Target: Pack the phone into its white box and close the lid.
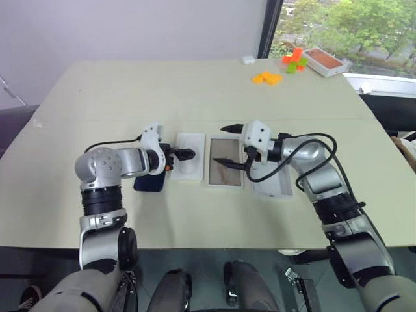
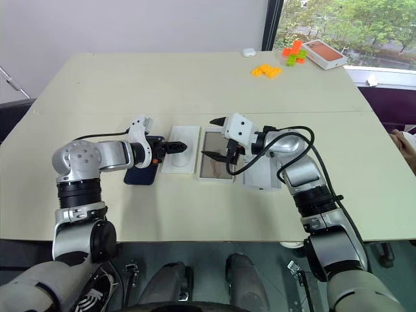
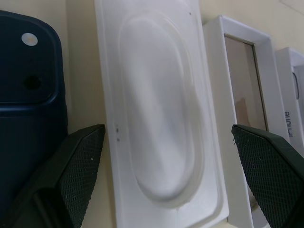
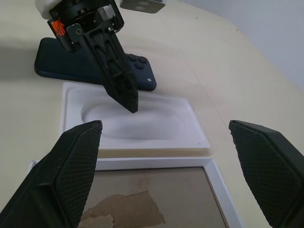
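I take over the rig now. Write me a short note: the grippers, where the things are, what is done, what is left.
Left gripper: open, holds nothing, over the insert.
Right gripper: open, holds nothing, over the white box.
On the table, from the robot's left: phone, back side up; insert; white box, with no phone in it; lid, partly behind the right arm.
Done: nothing packed.
Left: put the phone into the box, then close the lid.

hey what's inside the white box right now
Nothing is packed in the white box: its brownish floor shows bare. The right gripper hangs over it and hides part of the floor. The phone lies on the table, left of the insert.
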`<act>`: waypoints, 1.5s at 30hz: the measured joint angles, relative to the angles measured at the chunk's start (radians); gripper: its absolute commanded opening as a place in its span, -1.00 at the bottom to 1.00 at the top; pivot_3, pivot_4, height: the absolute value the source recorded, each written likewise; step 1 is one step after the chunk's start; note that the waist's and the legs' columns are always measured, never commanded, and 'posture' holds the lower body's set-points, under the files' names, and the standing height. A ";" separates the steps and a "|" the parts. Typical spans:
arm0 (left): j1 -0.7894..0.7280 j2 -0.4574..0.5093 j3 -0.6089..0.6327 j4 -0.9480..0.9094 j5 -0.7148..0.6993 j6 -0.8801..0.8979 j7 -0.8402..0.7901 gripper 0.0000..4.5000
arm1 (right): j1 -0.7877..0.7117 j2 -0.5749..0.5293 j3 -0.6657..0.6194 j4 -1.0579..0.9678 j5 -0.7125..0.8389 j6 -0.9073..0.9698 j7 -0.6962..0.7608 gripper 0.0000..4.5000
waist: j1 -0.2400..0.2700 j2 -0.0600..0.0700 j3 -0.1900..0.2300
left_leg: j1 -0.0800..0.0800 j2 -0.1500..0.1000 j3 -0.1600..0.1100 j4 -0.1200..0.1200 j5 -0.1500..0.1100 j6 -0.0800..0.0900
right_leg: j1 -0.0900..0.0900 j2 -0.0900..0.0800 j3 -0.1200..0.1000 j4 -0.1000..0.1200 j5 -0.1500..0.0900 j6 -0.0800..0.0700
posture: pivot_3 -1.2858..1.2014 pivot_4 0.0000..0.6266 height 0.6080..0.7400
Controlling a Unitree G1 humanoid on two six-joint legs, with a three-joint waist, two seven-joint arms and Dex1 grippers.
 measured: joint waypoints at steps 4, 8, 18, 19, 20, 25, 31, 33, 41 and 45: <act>0.000 -0.012 0.018 -0.001 0.011 -0.012 0.002 1.00 | 0.008 0.000 0.002 0.000 -0.007 -0.001 0.000 0.99 | 0.000 0.000 0.000 | 0.000 0.000 0.000 0.000 0.000 0.000 | 0.000 0.000 0.000 0.000 0.000 0.000 | 0.03 -0.52 1.00; 0.000 -0.022 0.052 0.002 0.023 -0.023 0.014 0.43 | 0.020 0.000 0.002 0.000 -0.009 -0.001 0.002 1.00 | -0.002 0.000 0.000 | 0.000 0.000 0.000 0.000 0.000 0.000 | 0.000 0.000 0.000 0.000 0.000 0.000 | 0.03 -0.52 1.00; 0.011 -0.029 0.115 0.029 0.033 -0.019 0.019 -0.69 | 0.021 0.000 0.002 -0.001 -0.010 -0.001 0.003 1.00 | 0.000 0.000 0.000 | 0.000 0.000 0.000 0.000 0.000 0.000 | 0.000 0.000 0.000 0.000 0.000 0.000 | 0.03 -0.52 1.00; 0.011 -0.032 0.132 0.035 0.032 -0.014 0.019 -0.69 | 0.021 0.000 0.002 -0.001 -0.010 -0.001 0.003 1.00 | -0.001 0.000 0.000 | 0.000 0.000 0.000 0.000 0.000 0.000 | 0.000 0.000 0.000 0.000 0.000 0.000 | 0.03 -0.52 1.00; 0.011 -0.032 0.144 0.040 0.032 -0.009 0.020 -0.69 | 0.021 0.000 0.002 -0.001 -0.010 -0.001 0.003 1.00 | -0.001 0.000 0.000 | 0.000 0.000 0.000 0.000 0.000 0.000 | 0.000 0.000 0.000 0.000 0.000 0.000 | 0.03 -0.52 1.00; 0.011 -0.036 0.198 0.044 0.032 0.021 0.020 -0.69 | 0.021 0.000 0.002 -0.001 -0.010 -0.001 0.003 1.00 | 0.000 0.000 0.000 | 0.000 0.000 0.000 0.000 0.000 0.000 | 0.000 0.000 0.000 0.000 0.000 0.000 | 0.03 -0.52 1.00; 0.014 -0.048 0.208 0.045 0.032 0.025 0.017 -0.69 | 0.021 0.002 0.002 -0.001 -0.010 -0.001 0.003 1.00 | -0.001 0.000 0.000 | 0.000 0.000 0.000 0.000 0.000 0.000 | 0.000 0.000 0.000 0.000 0.000 0.000 | 0.03 -0.52 1.00; 0.015 -0.050 0.203 0.045 0.032 0.025 0.013 -0.69 | 0.021 0.002 0.002 -0.001 -0.010 -0.001 0.003 1.00 | -0.001 0.000 0.000 | 0.000 0.000 0.000 0.000 0.000 0.000 | 0.000 0.000 0.000 0.000 0.000 0.000 | 0.03 -0.52 1.00; 0.015 -0.046 0.164 0.045 0.039 0.024 -0.008 -0.69 | 0.021 0.005 0.008 -0.002 -0.011 -0.001 0.001 1.00 | -0.001 0.000 0.000 | 0.000 0.000 0.000 0.000 0.000 0.000 | 0.000 0.000 0.000 0.000 0.000 0.000 | 0.03 -0.52 1.00; 0.015 -0.051 0.166 0.053 0.043 0.025 -0.009 -0.81 | 0.021 0.005 0.008 -0.002 -0.011 -0.002 -0.001 1.00 | 0.000 0.000 0.000 | 0.000 0.000 0.000 0.000 0.000 0.000 | 0.000 0.000 0.000 0.000 0.000 0.000 | 0.03 -0.52 1.00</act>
